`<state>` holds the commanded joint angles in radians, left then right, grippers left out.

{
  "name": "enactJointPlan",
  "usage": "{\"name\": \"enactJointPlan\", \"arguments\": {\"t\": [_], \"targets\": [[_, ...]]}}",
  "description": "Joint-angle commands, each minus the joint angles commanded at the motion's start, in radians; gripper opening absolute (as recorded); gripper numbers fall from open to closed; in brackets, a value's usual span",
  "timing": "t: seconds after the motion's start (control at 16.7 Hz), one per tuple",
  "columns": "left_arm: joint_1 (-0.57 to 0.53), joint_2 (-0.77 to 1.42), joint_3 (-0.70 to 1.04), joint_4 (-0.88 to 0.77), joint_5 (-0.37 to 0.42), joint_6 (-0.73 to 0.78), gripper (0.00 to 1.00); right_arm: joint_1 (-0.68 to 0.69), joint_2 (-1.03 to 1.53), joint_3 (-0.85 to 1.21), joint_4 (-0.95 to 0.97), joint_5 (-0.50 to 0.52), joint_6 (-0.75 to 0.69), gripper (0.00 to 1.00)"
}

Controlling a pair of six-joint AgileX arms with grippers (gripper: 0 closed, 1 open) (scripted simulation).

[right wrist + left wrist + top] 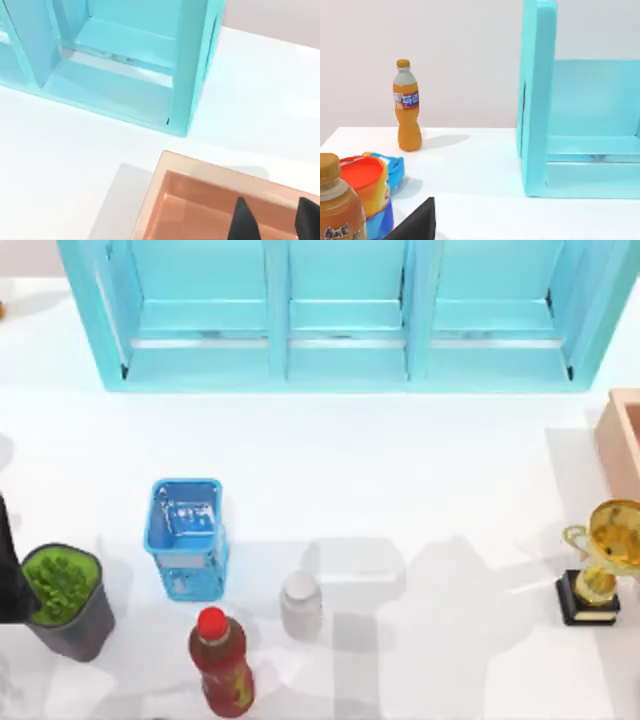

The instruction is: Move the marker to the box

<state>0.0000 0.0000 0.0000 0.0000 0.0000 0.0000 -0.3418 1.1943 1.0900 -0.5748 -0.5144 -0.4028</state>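
Note:
The marker is out of view. The box [622,435] is a salmon-tan, thick-walled container cut off by the table's right edge. In the right wrist view the box [200,200] lies just below my right gripper [275,222], which is open. Its two dark fingertips [245,220] stand apart over the box's inside, with nothing between them. My left arm [8,570] is parked at the table's left edge beside a plant pot. My left gripper [417,225] shows as a dark wedge.
A big light-blue shelf unit [340,310] spans the back. A small blue basket [186,535], a white bottle [301,605], a red-capped bottle [222,660] and a potted plant [65,600] stand front left. A gold trophy [605,560] stands near the box.

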Motion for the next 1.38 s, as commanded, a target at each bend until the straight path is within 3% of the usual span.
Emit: {"name": "enactJointPlan", "arguments": {"t": [0.18, 0.54, 1.08, 1.38], "targets": [[0.0, 0.0, 0.0, 0.0, 0.0, 0.0, 1.0, -0.089, -0.059, -0.068, -0.085, -0.044, -0.074, 0.0], [0.0, 0.0, 0.0, 0.0, 0.0, 0.0, 1.0, -0.095, -0.063, -0.08, -0.093, -0.048, -0.084, 0.0], [0.0, 0.0, 0.0, 0.0, 0.0, 0.0, 1.0, -0.034, -0.007, -0.253, 0.18, -0.003, -0.032, 0.0], [0.0, 0.0, 0.0, 0.0, 0.0, 0.0, 1.0, -0.024, 0.004, -0.282, 0.21, 0.004, -0.023, 0.0]]}}
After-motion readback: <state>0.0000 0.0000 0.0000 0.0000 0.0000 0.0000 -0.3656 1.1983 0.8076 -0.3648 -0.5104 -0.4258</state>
